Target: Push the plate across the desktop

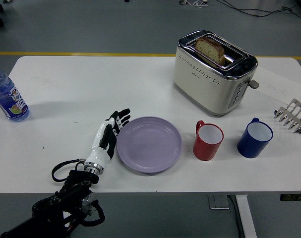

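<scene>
Lavender and flat, the plate (149, 144) lies a little below the middle of the frame on the white counter (90, 84), its right rim just beside the red mug (207, 141), with only a narrow gap showing between them. The left robot hand (108, 136) comes in from the lower left, fingers straight and spread apart, grasping nothing; their edge lies against the plate's left rim. No right robot hand is in view.

The step in hand looks like the push itself, with the flat of the fingers bearing sideways on the rim. Any further travel to the right would, I judge, carry the plate into the red mug, so the next move calls for either stopping short or steering the plate toward the bare counter along the lower edge. A blue mug (254, 138) stands further right, and a toaster (213, 73) with bread in its slot sits in the upper right.
</scene>
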